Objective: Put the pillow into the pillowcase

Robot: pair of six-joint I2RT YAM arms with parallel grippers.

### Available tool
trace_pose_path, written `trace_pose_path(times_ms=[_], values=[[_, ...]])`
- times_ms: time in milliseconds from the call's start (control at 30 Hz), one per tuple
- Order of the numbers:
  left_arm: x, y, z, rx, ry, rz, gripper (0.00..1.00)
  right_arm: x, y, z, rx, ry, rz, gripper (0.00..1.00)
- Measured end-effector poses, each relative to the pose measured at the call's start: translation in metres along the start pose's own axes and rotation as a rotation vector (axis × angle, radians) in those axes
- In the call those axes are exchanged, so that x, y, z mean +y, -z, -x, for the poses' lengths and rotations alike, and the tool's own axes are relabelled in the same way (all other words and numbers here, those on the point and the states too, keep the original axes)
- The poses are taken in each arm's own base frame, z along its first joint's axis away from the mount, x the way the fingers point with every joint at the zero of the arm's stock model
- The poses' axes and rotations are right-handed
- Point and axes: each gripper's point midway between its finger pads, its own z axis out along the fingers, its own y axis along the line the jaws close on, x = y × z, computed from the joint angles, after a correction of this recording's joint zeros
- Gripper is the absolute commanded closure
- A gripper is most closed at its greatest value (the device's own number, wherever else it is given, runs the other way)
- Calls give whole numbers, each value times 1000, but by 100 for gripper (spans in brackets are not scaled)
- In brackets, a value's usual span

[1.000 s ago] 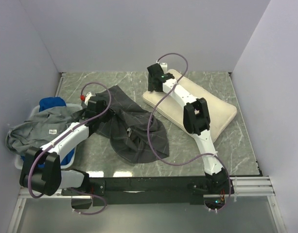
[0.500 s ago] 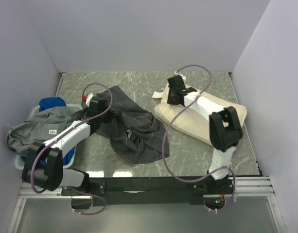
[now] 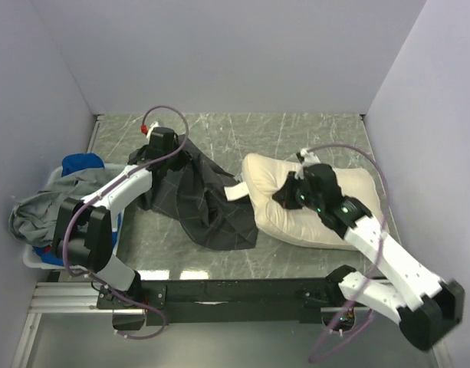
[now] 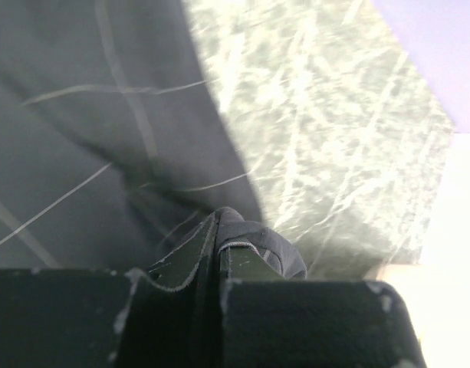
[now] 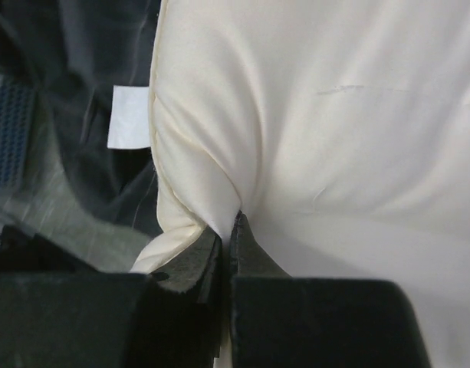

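The cream-white pillow [image 3: 327, 195] lies right of centre, its small white tag [image 3: 236, 192] towards the pillowcase. My right gripper [image 3: 284, 195] is shut on a pinched fold at the pillow's left end; the right wrist view shows the fabric of the pillow [image 5: 334, 115] gathered between the jaws of the right gripper [image 5: 233, 222]. The dark grid-patterned pillowcase [image 3: 204, 203] is crumpled at centre left. At its far edge my left gripper [image 3: 167, 156] is shut on it. In the left wrist view a dark fold bulges at the tips of the left gripper [image 4: 221, 224].
A white basket [image 3: 31, 257] at the left edge holds a light-grey garment [image 3: 50, 203] and a blue cloth [image 3: 81, 165]. Walls enclose the marble table [image 3: 296, 134] on three sides. A black rail [image 3: 235, 291] runs along the near edge.
My right gripper shut on the pillow's left end and pulled it nearer and rightward, bunching it. My left gripper carried the pillowcase's edge toward the back.
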Motion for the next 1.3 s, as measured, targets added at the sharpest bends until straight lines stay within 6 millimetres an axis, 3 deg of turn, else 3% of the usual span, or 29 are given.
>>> trace_pose_path(times_ms=[133,233,400,567,867,1000,1167,1300], values=[[-22,-2,9,-6,-25,-38,91,14,43,-19,-39,10,122,100],[-30,-6,10,1,-43,-41,91,30,64,-27,-54,25,215,100],[-39,-11,-1,28,-71,-40,90,64,85,-51,1,60,371,100],[-46,-15,-13,48,-106,-35,89,84,94,-69,65,81,447,100],[-54,-13,-16,47,-141,-31,89,109,89,-109,193,137,478,100],[-52,-15,-19,52,-155,-17,88,114,86,-117,213,143,474,100],[-56,-5,-29,60,-171,-33,87,118,58,-115,216,124,395,100],[-57,20,-43,70,-199,-63,87,118,27,-102,216,111,291,100]])
